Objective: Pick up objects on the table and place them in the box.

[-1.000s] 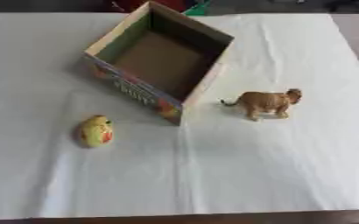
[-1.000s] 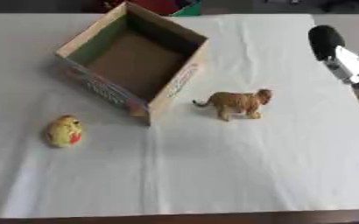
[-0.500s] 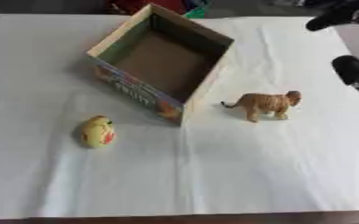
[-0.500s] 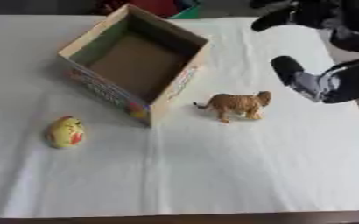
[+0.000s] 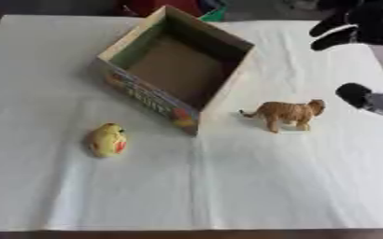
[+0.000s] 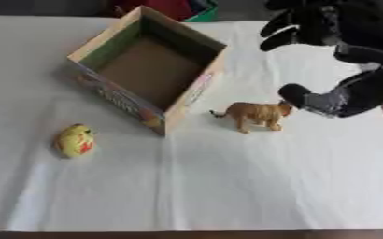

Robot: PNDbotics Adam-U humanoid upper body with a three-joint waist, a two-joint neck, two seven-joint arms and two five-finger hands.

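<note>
Right hand (image 6: 342,56) (blurred, edge-cropped) spread open, empty, beside tiger (image 6: 256,114).

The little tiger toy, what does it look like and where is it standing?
The tiger toy is a small orange-brown animal figure, plastic by the look of it, standing upright on four legs on the white tablecloth. Its head points right, its tail toward the open box, which it does not touch. The right hand hangs beside its head.
</note>
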